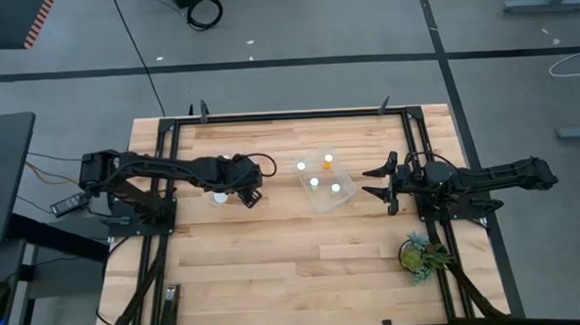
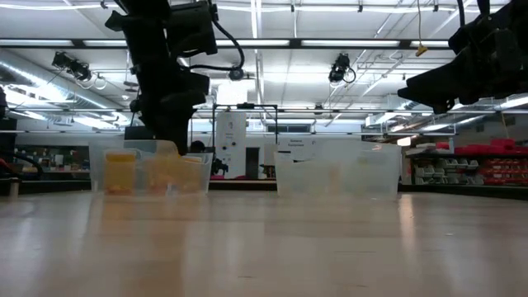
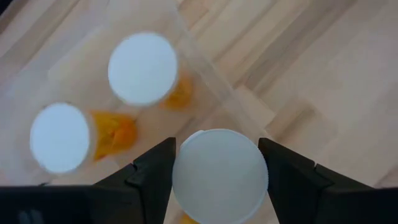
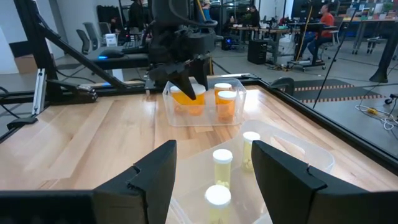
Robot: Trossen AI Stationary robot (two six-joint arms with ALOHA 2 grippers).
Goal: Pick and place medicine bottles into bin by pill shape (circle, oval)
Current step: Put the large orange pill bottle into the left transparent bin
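Hovering over a clear bin [image 4: 199, 102] on the left half of the desk [image 1: 275, 271], the left hand [image 3: 217, 177] has its two dark fingers [image 3: 152, 177] set on either side of a white-capped medicine bottle [image 3: 219, 174]. The fingers stand about halfway apart and lie close to the cap's edges, but whether the bottle is gripped between them is hard to make out. A hint of orange shows beneath that cap.

Inside the same bin, two more bottles stand upright beside one another: one white cap [image 3: 143, 68] and another white cap [image 3: 60, 137], each with a translucent orange body under it. From the right wrist view the left hand reaches down into this bin, with orange bottles visible just beside it.

The right hand [image 1: 381, 186] waits near the right edge of the desk, pointing toward the middle. Its fingers [image 4: 155, 171] are about halfway apart and hold nothing. Just in front of it sits a second clear bin [image 1: 326, 179], set at an angle, holding pale bottles with white caps [image 4: 222, 168]; three caps lie inside its walls and one more shows at its far corner in the high view, one of them with an orange tint.

A small green plant [image 1: 422, 255] sits near the front right corner of the desk, well apart from both bins.
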